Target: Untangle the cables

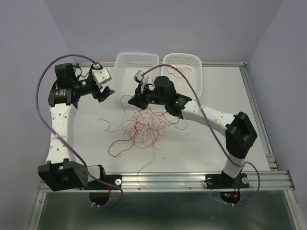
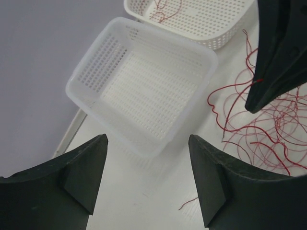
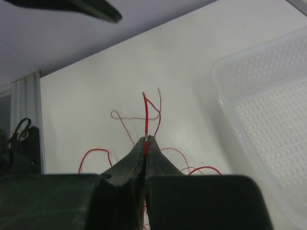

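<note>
Fingers, left gripper point(image 2: 146, 143): spread wide, nothing between them, neither pad touching anything, so this one's empty
Fingers, right gripper point(image 3: 145, 141): pinched tight together, and there's one red strand clamped right at the tips, poking out past the pinch
Left gripper, place: up off the bench point(image 1: 225, 91) toward its far left corner, near the left basket point(image 1: 136, 58), pointing at that basket's near corner but apart from it
Right gripper, place: over the far middle of the bench, just in front of the gap between the two baskets, tips aimed at the other gripper
Cables point(image 1: 144, 129): a loose red tangle sprawled over the middle of the bench, its top strands rising to the right gripper's tips
Cables, edges: wide loops spill toward the near edge, one thin tail reaches almost to the near rail, and a short squiggle lies off to the left of the heap
Left basket: white, perforated, sitting at the far edge
Right basket point(image 1: 183, 60): white, perforated, just beside the left one at the far edge, with a few red strands lying inside
Gap between grippers: close, not touching, with the left fingers clear of every strand
</note>
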Motion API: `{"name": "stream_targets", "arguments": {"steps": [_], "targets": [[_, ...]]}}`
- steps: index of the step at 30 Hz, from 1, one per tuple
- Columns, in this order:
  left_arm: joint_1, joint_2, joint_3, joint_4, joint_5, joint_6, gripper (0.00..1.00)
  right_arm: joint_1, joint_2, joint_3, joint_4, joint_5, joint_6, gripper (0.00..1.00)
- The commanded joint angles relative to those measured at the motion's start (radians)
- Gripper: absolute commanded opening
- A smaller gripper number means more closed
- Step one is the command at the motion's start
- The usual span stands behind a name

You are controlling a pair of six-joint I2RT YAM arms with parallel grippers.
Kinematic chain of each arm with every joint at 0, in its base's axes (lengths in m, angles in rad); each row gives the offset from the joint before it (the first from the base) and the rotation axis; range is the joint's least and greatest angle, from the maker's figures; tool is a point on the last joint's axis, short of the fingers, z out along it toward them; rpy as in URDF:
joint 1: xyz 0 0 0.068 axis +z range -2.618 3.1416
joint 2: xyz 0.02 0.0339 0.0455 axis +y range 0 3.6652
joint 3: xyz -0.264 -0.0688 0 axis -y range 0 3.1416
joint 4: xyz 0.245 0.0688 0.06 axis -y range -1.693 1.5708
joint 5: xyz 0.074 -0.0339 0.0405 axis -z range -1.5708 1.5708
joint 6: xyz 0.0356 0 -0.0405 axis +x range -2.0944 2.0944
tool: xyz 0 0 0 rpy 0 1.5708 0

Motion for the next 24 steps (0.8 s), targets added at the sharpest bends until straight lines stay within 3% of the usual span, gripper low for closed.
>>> {"name": "stream_targets", "arguments": {"steps": [1, 7, 10, 14, 15, 18, 19, 20, 23, 24], "targets": [[-0.059, 0.048, 0.044, -0.235, 0.091, 0.204, 0.8, 0.006, -0.024, 0.093, -0.019, -0.05, -0.017, 0.01], [-0.129, 0.068, 0.038, -0.2, 0.049, 0.158, 0.8, 0.01, -0.012, 0.114, -0.029, -0.074, -0.024, 0.01], [-0.198, 0.073, 0.031, -0.166, 0.02, 0.125, 0.7, 0.02, -0.009, 0.12, -0.035, -0.065, -0.028, 0.0], [-0.223, 0.087, 0.043, -0.172, 0.009, 0.121, 0.32, 0.02, -0.006, 0.122, -0.039, -0.061, -0.034, 0.01], [-0.225, 0.088, 0.044, -0.169, 0.005, 0.117, 0.04, 0.018, -0.006, 0.122, -0.04, -0.058, -0.036, 0.0], [-0.225, 0.087, 0.043, -0.162, -0.007, 0.111, 0.0, 0.018, -0.012, 0.108, -0.04, -0.047, -0.04, 0.03], [-0.223, 0.076, 0.035, -0.163, -0.01, 0.112, 0.0, 0.02, -0.013, 0.102, -0.04, -0.044, -0.042, 0.08], [-0.225, 0.07, 0.031, -0.148, -0.011, 0.108, 0.0, 0.02, -0.016, 0.088, -0.039, -0.036, -0.045, 0.31], [-0.223, 0.016, 0.003, -0.062, -0.04, 0.04, 0.0, 0.02, -0.021, 0.051, -0.035, -0.03, -0.059, 0.51], [-0.222, -0.002, -0.008, -0.03, -0.049, 0.007, 0.0, 0.02, -0.024, 0.045, -0.035, -0.028, -0.059, 0.52]]}}
